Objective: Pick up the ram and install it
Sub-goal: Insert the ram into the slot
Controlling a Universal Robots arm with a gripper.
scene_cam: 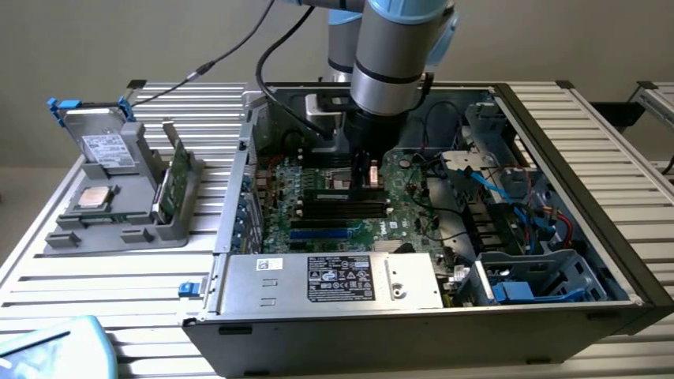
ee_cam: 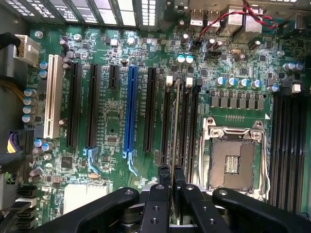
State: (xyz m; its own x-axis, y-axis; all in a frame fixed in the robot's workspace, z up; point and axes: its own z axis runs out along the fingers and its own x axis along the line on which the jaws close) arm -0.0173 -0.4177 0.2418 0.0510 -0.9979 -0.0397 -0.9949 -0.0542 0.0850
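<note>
"Where was the memory stick [ee_cam: 175, 121]?"

"In the gripper [ee_cam: 172, 171], down inside the open case [scene_cam: 589, 158]. The 2 fingers [ee_cam: 156, 204] were almost closed, pinching the stick by its flat sides, so from the wrist view it looked like 1 thin line seen edge-on."

"And how did it lie against the board?"

"It hung straight below the gripper, over the group of black slots [ee_cam: 166, 121] just beside the empty processor socket [ee_cam: 234, 160]. Its long axis ran parallel to those slots, not across them. It sat between the slot with the white latch [ee_cam: 169, 80] and the next one over."

"Was it touching a slot?"

"I could not tell. The edge-on angle hid its lower edge, so it might have been resting on a slot or held just above."

"Anything else nearby?"

"On the exterior view's left, a gray holder [scene_cam: 106, 229] stood close beside the case, with a green board [scene_cam: 181, 178] on edge in it, possibly another stick."
</note>
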